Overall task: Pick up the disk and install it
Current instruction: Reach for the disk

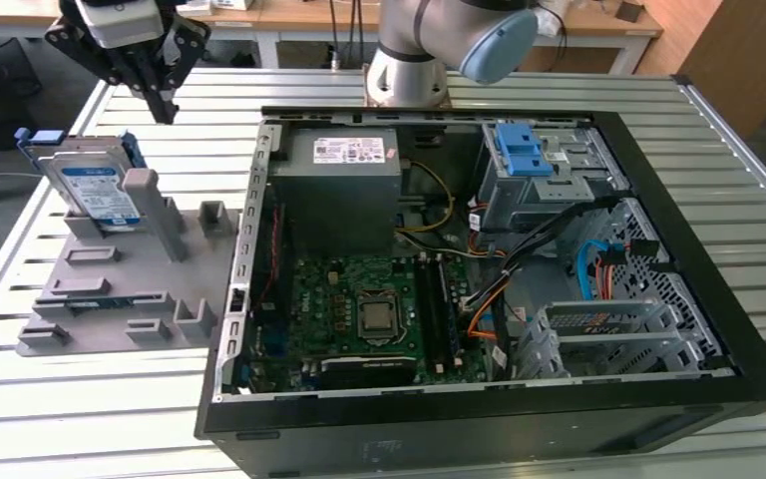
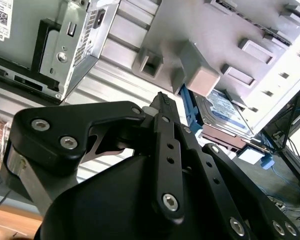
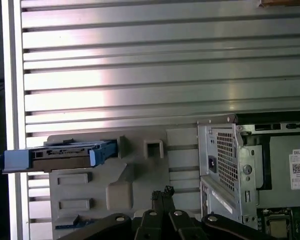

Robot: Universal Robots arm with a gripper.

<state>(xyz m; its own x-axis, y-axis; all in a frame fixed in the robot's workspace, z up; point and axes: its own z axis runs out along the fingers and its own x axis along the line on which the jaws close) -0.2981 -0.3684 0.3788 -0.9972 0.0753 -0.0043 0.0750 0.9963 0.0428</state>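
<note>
The disk [image 1: 97,192] stands on edge in a grey holder [image 1: 117,284] at the exterior view's left, its white-and-blue label facing out and a blue bracket around it. My gripper [image 1: 163,108] hangs above the table just behind the disk, apart from it, with its black fingers pressed together on nothing. The second wrist view has the shut fingertips [image 2: 162,100] short of the disk [image 2: 225,112]. From the first wrist view the disk [image 3: 65,155] is edge-on in the holder [image 3: 115,175], off to the side of the gripper [image 3: 162,192].
An open black computer case [image 1: 702,329] lies on the slatted metal table [image 1: 756,170] at the exterior view's right. Inside are a grey power-supply box [image 1: 343,195], a green motherboard [image 1: 370,309], cables, and a metal drive cage with light-blue tabs [image 1: 530,150]. The arm's base [image 1: 410,60] stands behind the case.
</note>
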